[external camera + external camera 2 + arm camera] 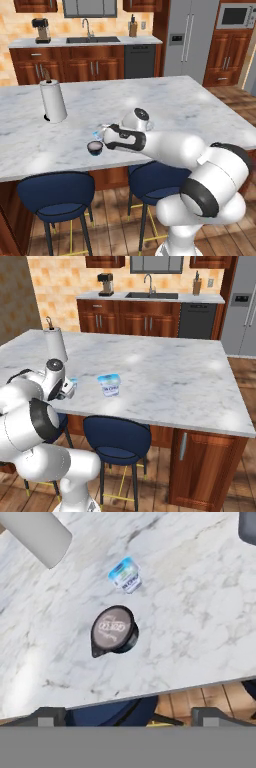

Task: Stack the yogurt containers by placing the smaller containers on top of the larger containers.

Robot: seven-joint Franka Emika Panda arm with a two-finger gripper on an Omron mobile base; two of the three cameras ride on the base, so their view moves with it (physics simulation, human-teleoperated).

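In the hand view a dark round cup (pixel 114 629) with a pale top stands on the marble island counter (pixel 190 627), close to its front edge. Just beyond it is a tiny white cup (pixel 125 574) with a light-blue top, apart from the dark cup. My gripper (pixel 131 716) hangs open above the front edge, short of the dark cup, its fingertips (pixel 52 714) wide apart with nothing between them. The squarish white tub (pixel 109 384) with a light-blue lid sits alone to the right of the hand. The left base view shows the dark cup (pixel 94 147) beside my gripper (pixel 103 136).
A tall white paper towel roll (pixel 52 102) stands at the back left of the counter. Blue stools (pixel 56 195) are tucked under the front edge. A sink and cabinets (pixel 92 40) line the far wall.
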